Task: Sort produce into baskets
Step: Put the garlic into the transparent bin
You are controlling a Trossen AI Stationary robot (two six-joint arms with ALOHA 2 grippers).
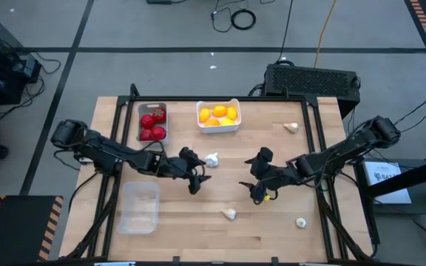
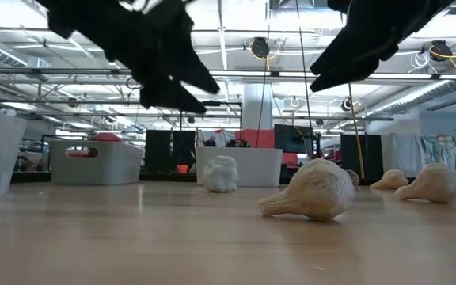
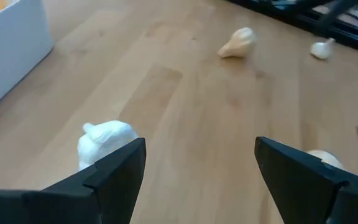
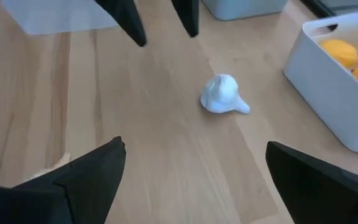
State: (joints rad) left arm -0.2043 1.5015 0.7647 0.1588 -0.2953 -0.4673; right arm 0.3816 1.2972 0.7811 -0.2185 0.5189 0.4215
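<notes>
table (image 1: 272, 214): showing pale wood planks with visible grain, smooth with a soft satin sheen
grey basket (image 1: 140, 111): looking like matt opaque plastic
white basket (image 1: 218, 128): looking like smooth opaque plastic, faintly glossy on its wall
clear basket (image 1: 139, 208): appearing as translucent, cloudy plastic
tomatoes (image 1: 152, 124): showing smooth, shiny red skin
lemons (image 1: 219, 114): showing matt yellow-orange skin
garlic bulb (image 4: 222, 94): looking papery white, dry and slightly wrinkled
tan garlic bulb (image 2: 315, 191): looking papery, dull and rough-textured
left gripper (image 1: 198, 177): fingers looking like matt black plastic with flat faces
right gripper (image 1: 254, 177): fingers looking like the same matt black, unreflective finish
</notes>
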